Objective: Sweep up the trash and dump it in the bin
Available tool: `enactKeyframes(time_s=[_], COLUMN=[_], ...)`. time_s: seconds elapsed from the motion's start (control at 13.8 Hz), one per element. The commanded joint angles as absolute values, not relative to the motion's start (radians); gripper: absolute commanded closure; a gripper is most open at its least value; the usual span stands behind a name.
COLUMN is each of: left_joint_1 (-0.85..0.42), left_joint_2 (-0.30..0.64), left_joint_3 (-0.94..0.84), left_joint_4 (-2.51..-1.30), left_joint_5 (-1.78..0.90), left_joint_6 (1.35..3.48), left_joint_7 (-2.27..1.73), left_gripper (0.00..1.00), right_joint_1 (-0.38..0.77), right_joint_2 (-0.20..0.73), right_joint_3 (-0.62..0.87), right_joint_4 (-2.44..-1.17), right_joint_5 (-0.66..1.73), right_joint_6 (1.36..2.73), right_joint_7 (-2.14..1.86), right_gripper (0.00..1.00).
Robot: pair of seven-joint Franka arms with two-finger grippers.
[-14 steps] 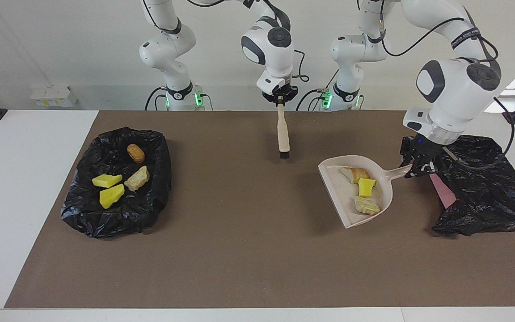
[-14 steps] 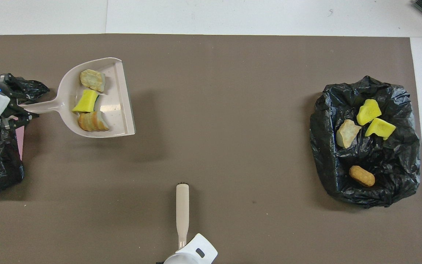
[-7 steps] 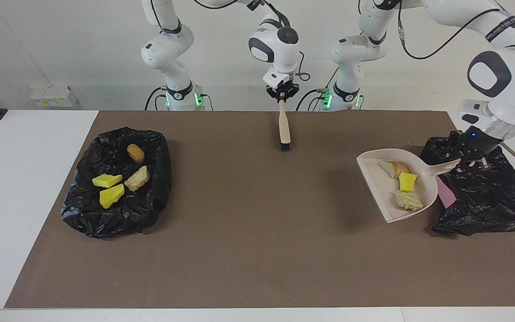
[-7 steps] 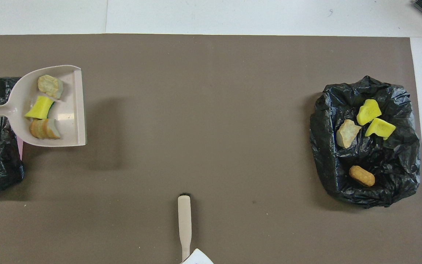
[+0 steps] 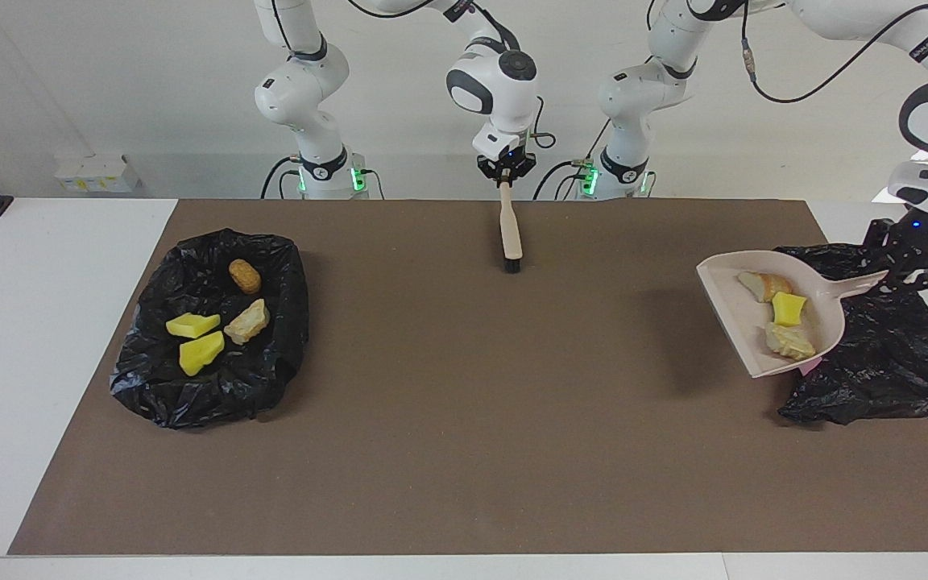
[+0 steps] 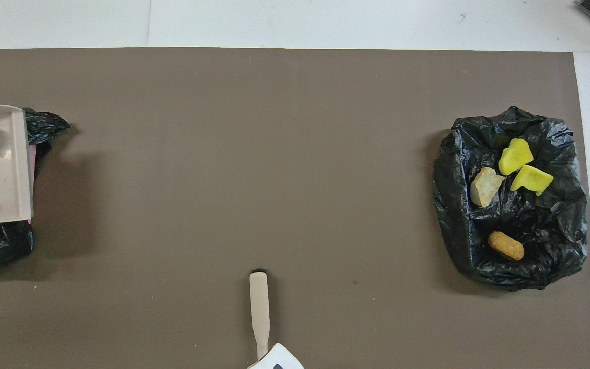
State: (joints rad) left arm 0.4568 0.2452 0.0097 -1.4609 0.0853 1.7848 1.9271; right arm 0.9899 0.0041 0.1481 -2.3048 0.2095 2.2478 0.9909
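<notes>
The right fingers [image 5: 505, 176] hang at the robots' edge of the brown mat [image 5: 464, 451], right at the top end of the brush [image 5: 510, 229]. I cannot tell whether they are spread or pinching its handle. From those fingers the brush runs away from the robots, and its dark bristles are on the mat.

The left fingers [image 5: 897, 272] are up over the left arm's end of the surface [image 5: 53, 338], pressed together on the handle of the beige dustpan [image 5: 731, 310]. The pan sticks out from the fingers toward the middle of the mat. It is off the surface and partly over a crumpled black bag [image 5: 875, 370] that lies below these fingers. Three pieces of trash sit in the pan, just beside the fingers: a tan crusty piece [image 5: 764, 284], a yellow chunk [image 5: 789, 308] and a pale beige lump [image 5: 791, 342].

Well apart from both sets of fingers, at the right arm's end, a second black bag [image 5: 214, 399] lies open on the mat. It holds four more scraps: an orange-brown lump [image 5: 245, 275] nearest the robots, then a tan lump [image 5: 247, 321], a yellow wedge [image 5: 192, 325] and another yellow piece [image 5: 200, 353].
</notes>
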Motion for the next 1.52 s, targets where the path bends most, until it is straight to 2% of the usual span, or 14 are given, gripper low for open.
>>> enactKeyframes(time_s=[0.0,0.14,0.22,0.29,0.51,0.8,1.09,1.23,1.45], left_joint_1=[0.482,0.494,0.506,0.508,0.483,0.437,0.344,0.31,0.284], left_joint_2=[0.291,0.293,0.293,0.293,0.281,0.249,0.206,0.193,0.178], left_joint_3=[0.006,0.012,0.014,0.015,0.015,0.015,0.017,0.015,0.017], left_joint_4=[-1.382,-1.387,-1.396,-1.413,-1.456,-1.512,-1.561,-1.565,-1.565], left_joint_5=[0.201,0.244,0.302,0.396,0.579,0.736,0.885,0.94,0.992], left_joint_6=[1.85,1.94,2.012,2.081,2.141,2.122,1.979,1.895,1.87], left_joint_7=[1.953,1.948,1.944,1.941,1.908,1.786,1.662,1.608,1.603], left_gripper=[1.0,1.0,1.0,1.0,1.0,1.0,1.0,1.0,1.0], right_joint_1=[0.944,0.898,0.856,0.791,0.628,0.363,0.16,0.109,0.097], right_joint_2=[0.005,-0.014,-0.038,-0.069,-0.133,-0.149,-0.135,-0.1,-0.04], right_joint_3=[0.152,0.144,0.141,0.143,0.141,0.141,0.14,0.14,0.14], right_joint_4=[-2.277,-2.247,-2.241,-2.238,-2.185,-1.972,-1.832,-1.738,-1.605], right_joint_5=[0.183,0.181,0.181,0.179,0.17,0.166,0.155,0.08,-0.029], right_joint_6=[2.263,2.258,2.249,2.229,2.102,1.855,1.774,1.677,1.534], right_joint_7=[1.006,1.006,1.008,1.005,0.974,0.688,0.47,0.433,0.4], right_gripper=[0.29,0.17,0.04,0.0,0.0,0.0,0.0,0.0,0.0])
